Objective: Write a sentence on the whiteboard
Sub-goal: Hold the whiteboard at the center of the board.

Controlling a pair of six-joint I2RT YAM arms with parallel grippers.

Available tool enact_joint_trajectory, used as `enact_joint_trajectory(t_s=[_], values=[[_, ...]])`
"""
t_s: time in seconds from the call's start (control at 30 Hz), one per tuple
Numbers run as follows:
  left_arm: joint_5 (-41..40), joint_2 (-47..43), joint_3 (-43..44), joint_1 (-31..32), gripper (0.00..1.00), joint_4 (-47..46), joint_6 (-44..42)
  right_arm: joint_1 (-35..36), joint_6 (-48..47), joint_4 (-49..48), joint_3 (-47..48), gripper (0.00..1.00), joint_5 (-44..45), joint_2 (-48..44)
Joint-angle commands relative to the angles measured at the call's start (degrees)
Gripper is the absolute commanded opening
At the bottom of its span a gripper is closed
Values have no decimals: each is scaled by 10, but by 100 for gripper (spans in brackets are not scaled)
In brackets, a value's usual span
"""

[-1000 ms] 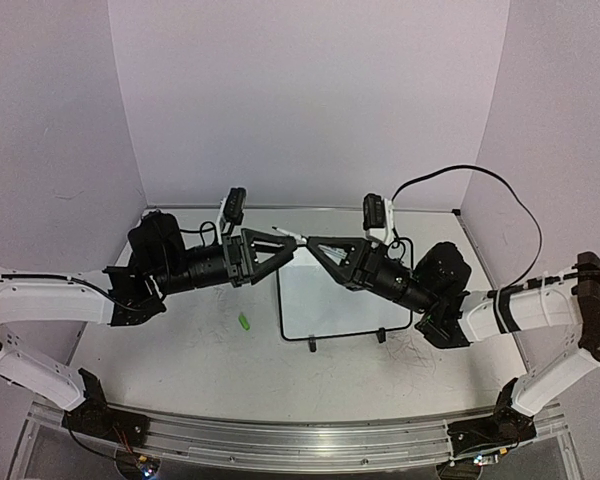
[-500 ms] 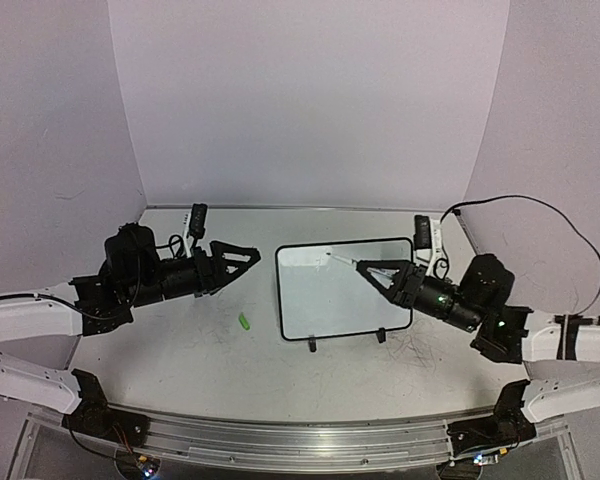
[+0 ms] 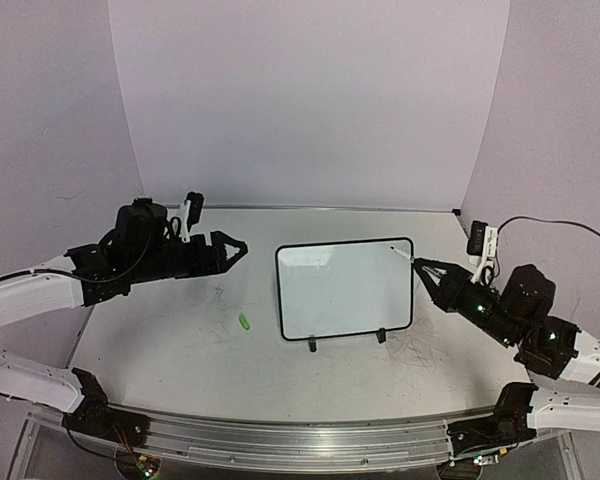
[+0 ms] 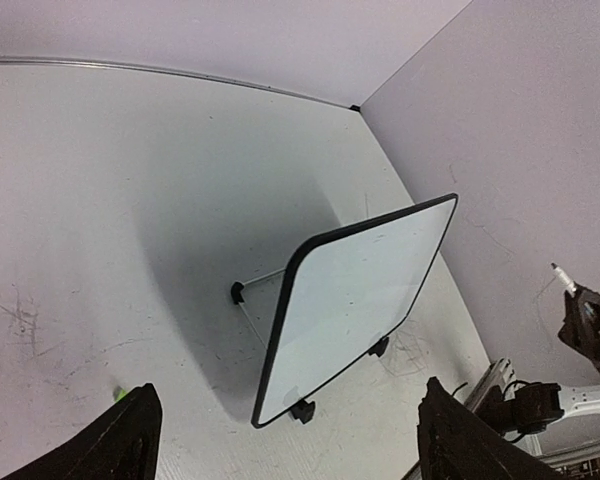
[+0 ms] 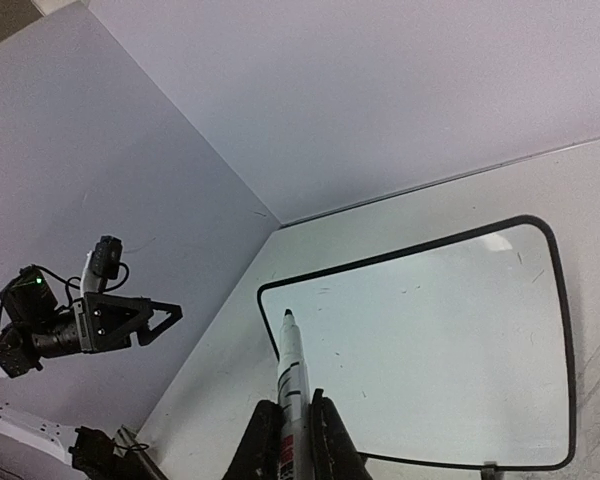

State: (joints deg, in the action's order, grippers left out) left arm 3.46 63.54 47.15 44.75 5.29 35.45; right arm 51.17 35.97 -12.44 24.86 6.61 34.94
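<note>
The whiteboard [image 3: 345,292] stands tilted on its black feet at the table's middle. Its face is blank except for faint specks; no green sentence shows on it. My right gripper [image 3: 427,268] is shut on a white marker [image 3: 405,257], uncapped, with its tip near the board's upper right corner. In the right wrist view the marker [image 5: 292,370] points at the whiteboard [image 5: 430,340] from between my fingers [image 5: 265,445]. My left gripper [image 3: 240,246] is open and empty, left of the board. In the left wrist view its fingers [image 4: 130,440] stand wide apart, with the whiteboard [image 4: 355,295] between them.
A small green cap [image 3: 244,321] lies on the table left of the board's lower corner. Scribble marks [image 3: 420,348] stain the table near the board's right foot. Walls close in the table at the back and sides.
Both grippers met at the marker above the board's top edge, then drew apart. The left arm moved back left, empty. The right arm drew back right, holding the marker.
</note>
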Motion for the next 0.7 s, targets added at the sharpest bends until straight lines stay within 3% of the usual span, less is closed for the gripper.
enact_joint_trajectory(t_s=[0.0, 0.2, 0.33, 0.43, 0.67], values=[[71, 44, 49, -62, 90, 28, -43, 2, -80, 98, 111, 0, 24, 72], [213, 116, 77, -132, 91, 2, -59, 14, -144, 124, 187, 0, -9, 187], [279, 165, 87, -136, 86, -47, -72, 83, -183, 124, 228, 0, 33, 259], [311, 197, 88, -136, 82, -100, -67, 125, -206, 141, 261, 0, 68, 311], [342, 253, 106, -137, 80, -132, -113, 142, -223, 121, 263, 0, 68, 350]])
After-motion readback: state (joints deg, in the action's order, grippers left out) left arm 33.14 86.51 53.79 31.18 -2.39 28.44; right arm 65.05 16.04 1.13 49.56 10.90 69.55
